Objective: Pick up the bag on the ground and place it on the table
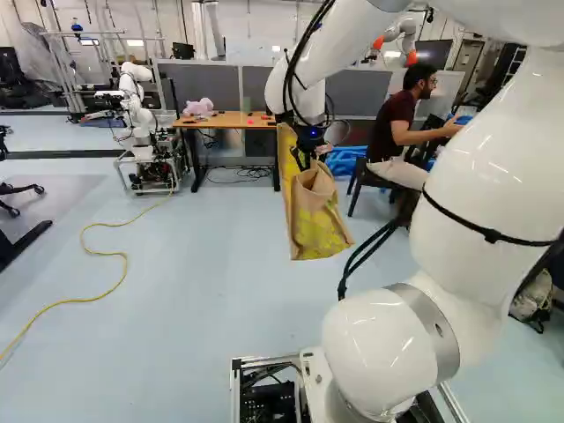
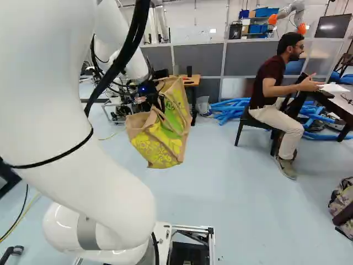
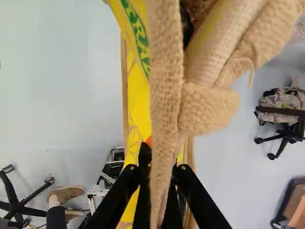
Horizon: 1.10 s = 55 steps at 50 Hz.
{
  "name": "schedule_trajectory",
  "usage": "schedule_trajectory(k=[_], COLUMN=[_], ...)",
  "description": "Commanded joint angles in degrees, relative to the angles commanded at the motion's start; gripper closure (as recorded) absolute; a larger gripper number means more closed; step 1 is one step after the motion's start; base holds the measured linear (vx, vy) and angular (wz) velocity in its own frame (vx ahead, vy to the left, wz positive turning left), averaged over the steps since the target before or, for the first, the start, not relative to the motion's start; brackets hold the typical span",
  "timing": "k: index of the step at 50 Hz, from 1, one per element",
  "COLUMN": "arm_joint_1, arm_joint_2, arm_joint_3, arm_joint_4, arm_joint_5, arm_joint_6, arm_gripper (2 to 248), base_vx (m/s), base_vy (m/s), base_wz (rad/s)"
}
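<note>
My gripper (image 1: 306, 159) hangs high ahead of the base in the left base view, with the yellow and tan burlap bag (image 1: 319, 222) hanging from it off the floor. In the right base view the bag (image 2: 160, 144) shows green and yellow print and hangs slightly tilted. In the wrist view my gripper (image 3: 159, 174) is shut on the bag's tan handle (image 3: 165, 90), which runs up between both fingers. The wooden table (image 1: 231, 120) stands farther back, left of the bag in the left base view; the bag is apart from it.
A pink plush toy (image 1: 199, 107) and small items lie on the table. Another robot (image 1: 137, 110) stands left of it on a wheeled frame. A yellow cable (image 1: 123, 256) crosses the floor. Behind the bag are blue tubes (image 2: 229, 110) and a black chair (image 2: 242, 124). Grey partitions (image 2: 198, 59) stand behind the table.
</note>
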Motion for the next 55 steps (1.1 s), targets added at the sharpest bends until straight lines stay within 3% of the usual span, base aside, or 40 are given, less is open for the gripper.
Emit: schedule_trajectory(k=[55], arm_joint_1=[1.3], arm_joint_2=[5.1], arm_joint_3=[-5.3], arm_joint_4=[0.0], arm_joint_5=[-10.0], arm_joint_6=[0.0], arm_gripper=[228], base_vx=[0.0], base_vy=[0.0], base_wz=[0.0])
